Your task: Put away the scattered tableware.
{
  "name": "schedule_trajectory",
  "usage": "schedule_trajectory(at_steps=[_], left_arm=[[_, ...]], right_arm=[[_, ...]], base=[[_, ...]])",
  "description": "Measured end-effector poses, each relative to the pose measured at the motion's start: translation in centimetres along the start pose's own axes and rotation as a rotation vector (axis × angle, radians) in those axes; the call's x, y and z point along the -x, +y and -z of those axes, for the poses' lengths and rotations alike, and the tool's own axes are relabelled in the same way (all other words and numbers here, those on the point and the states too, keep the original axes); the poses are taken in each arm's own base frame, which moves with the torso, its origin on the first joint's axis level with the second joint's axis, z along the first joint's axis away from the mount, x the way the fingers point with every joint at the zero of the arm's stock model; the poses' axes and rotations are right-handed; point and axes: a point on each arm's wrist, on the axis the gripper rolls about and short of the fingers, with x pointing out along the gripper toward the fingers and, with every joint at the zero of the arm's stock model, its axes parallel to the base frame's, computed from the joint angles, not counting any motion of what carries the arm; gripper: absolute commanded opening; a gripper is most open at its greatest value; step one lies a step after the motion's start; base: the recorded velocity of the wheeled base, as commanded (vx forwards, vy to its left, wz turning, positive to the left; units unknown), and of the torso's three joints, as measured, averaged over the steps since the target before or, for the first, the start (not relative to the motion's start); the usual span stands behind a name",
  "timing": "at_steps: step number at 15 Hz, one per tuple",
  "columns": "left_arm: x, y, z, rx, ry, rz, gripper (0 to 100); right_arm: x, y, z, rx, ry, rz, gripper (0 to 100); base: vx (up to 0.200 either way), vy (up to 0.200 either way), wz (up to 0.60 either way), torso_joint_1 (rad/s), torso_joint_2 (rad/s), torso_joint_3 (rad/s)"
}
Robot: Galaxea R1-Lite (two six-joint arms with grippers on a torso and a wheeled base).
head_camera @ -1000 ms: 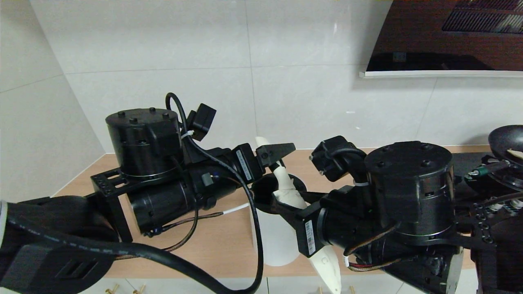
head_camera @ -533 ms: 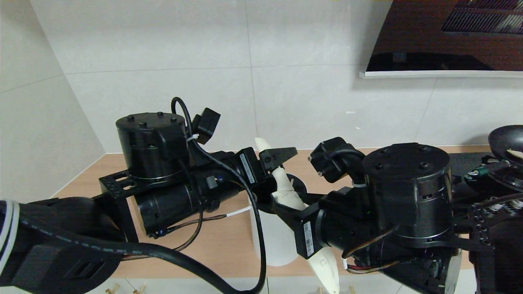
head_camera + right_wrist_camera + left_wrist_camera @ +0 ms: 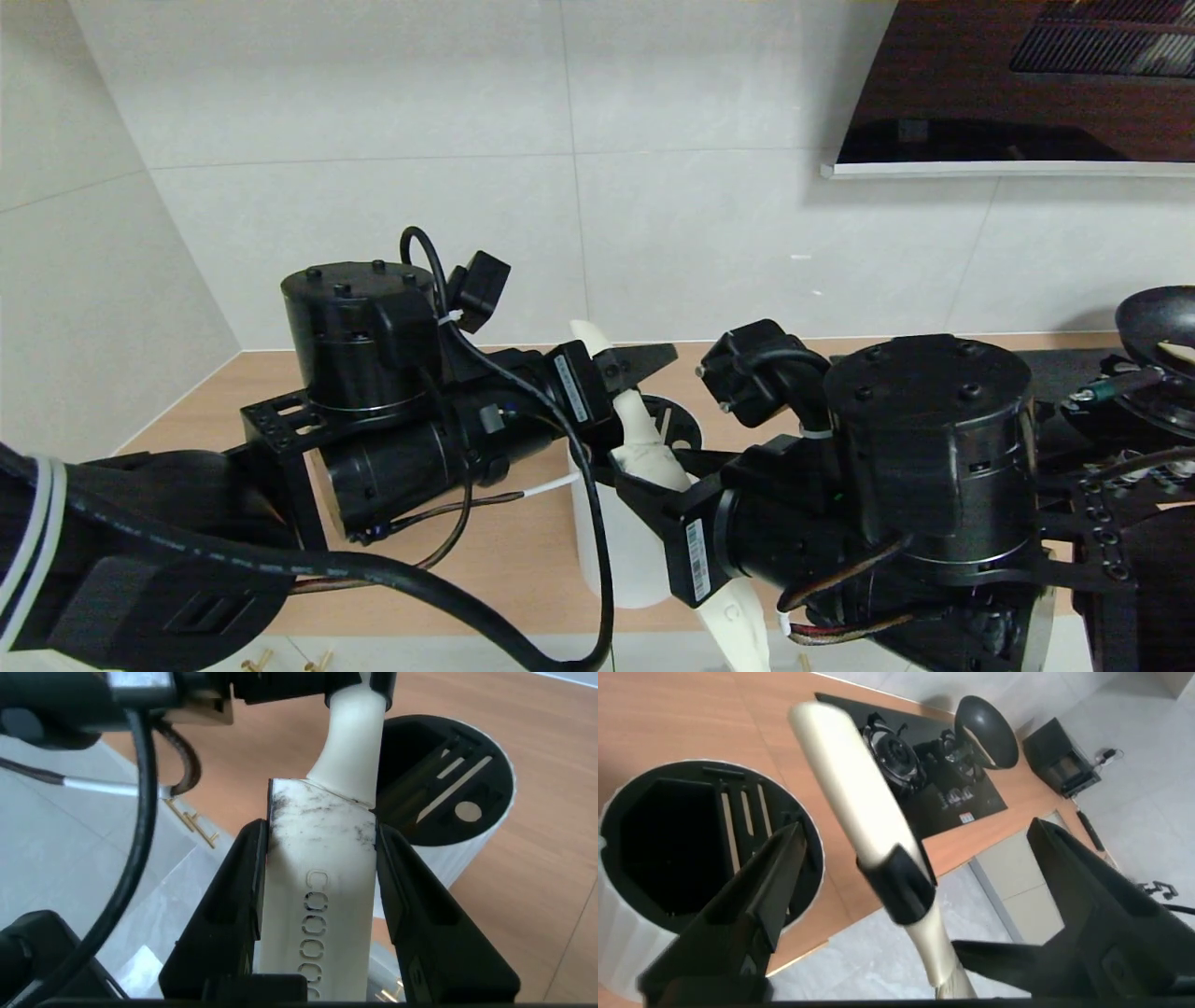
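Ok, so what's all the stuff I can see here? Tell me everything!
counter: one, light wood, along the tiled wall
holder: one, white outside, black inside, on the counter
knife: one, cream, in the air by the holder's mouth
hob: one, black, at the counter's right end
pan: one, black, on the hob
hood: one, dark, high on the wall at right
right pincer: one, black, shut on the knife's blade
left pincer: one, black, open either side of the knife's handle

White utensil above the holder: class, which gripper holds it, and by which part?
The right gripper is shut on the white utensil's broad flat end. The left gripper stands open on either side of its handle, not touching it.
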Motion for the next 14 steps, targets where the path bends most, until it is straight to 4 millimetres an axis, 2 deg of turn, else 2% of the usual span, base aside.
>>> schedule_trajectory(at_steps=[12,13,14], left_arm=[[-0.07,0.10,0.00,0.000,0.000,-0.003,0],[-0.06,0.10,0.00,0.000,0.001,-0.003,0],[-0.05,0.11,0.02,0.001,0.003,-0.005,0]], right_arm=[[-0.19,-0.15,-0.06,-0.017,-0.006,0.024,0],[-0.21,-0.16,-0.08,-0.019,-0.008,0.026,100],[-0.21,-0.19,-0.26,-0.025,-0.022,0.027,100]], base=[[0.000,0.000,0.00,0.000,0.00,0.000],[0.000,0.000,0.00,0.000,0.00,0.000],[0.000,0.000,0.00,0.000,0.00,0.000]])
